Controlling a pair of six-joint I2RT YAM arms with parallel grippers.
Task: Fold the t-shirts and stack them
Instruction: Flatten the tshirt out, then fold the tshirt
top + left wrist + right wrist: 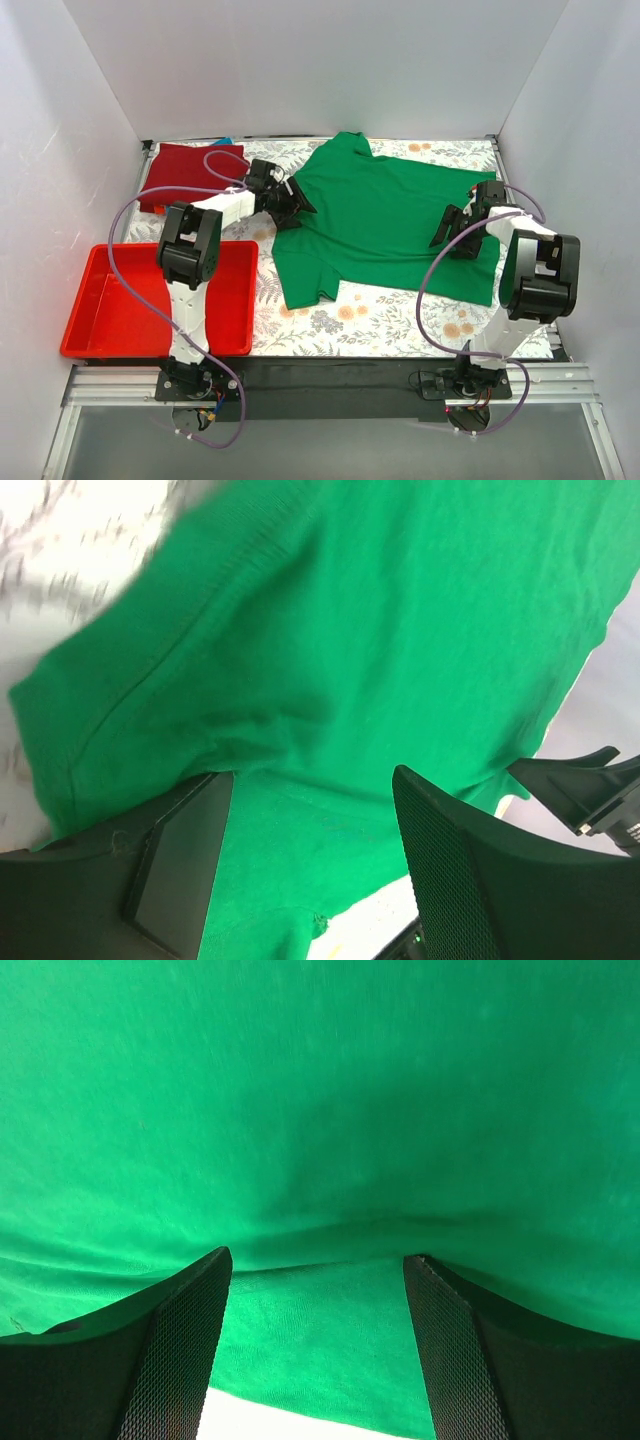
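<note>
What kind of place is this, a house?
Probably a robot test booth, not a house: plain white walls box in a table, a left arm and right arm are bolted to a metal rail, and a green t-shirt is laid out.

you have no text, label, brand mark or number to read in any of the three views. the plain bright green cloth t-shirt (390, 220) shows only bare fabric, even close up from both wrists. the same goes for the folded dark red cloth t-shirt (185, 175) and the shallow red plastic tray (100, 310). the white table cover (350, 320) carries only a flower print.
</note>
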